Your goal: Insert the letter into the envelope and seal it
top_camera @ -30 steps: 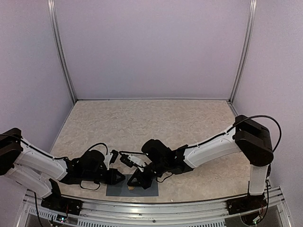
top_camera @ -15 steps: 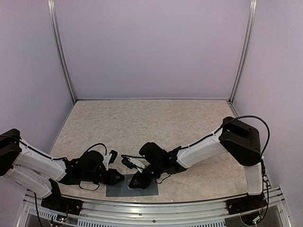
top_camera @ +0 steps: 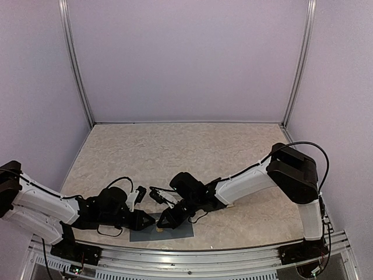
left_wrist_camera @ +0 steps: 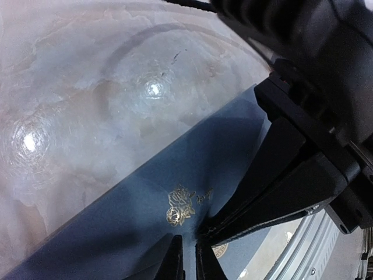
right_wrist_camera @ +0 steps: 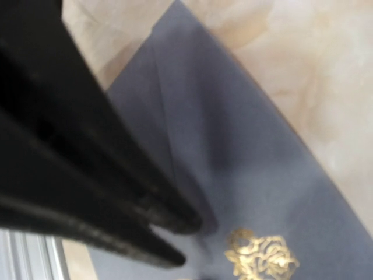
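Pale lilac walls (top_camera: 186,58) fill the upper half of the top view, and below them the beige marbled counter (top_camera: 175,146) runs down to a metal rail (top_camera: 192,256) along the bottom edge. The right arm (top_camera: 250,181) reaches in from the right side of the frame and the left arm (top_camera: 46,204) from the lower left. Both lie low over the counter and converge at bottom centre.

There the slate blue-grey envelope (top_camera: 179,231) lies flat on the counter, just above the rail and partly covered by the two arm ends. In the left wrist view the envelope (left_wrist_camera: 116,210) runs from the lower left corner toward the middle right. In the right wrist view the envelope (right_wrist_camera: 250,163) takes up most of the middle and right, with a crease running down its face.

The right fingers (top_camera: 163,222) point toward the lower left. From their own camera the right fingers (right_wrist_camera: 175,219) are drawn together with only a slim gap at the tips, low over the paper. Whether they press on it cannot be told. The left fingers (left_wrist_camera: 178,259) show only as tips at the bottom edge, also nearly together, just beside the other pair.

A small gold rose emblem (left_wrist_camera: 180,205) sits on the envelope just above both sets of tips. The emblem (right_wrist_camera: 261,255) appears again at the lower right of the right wrist view.
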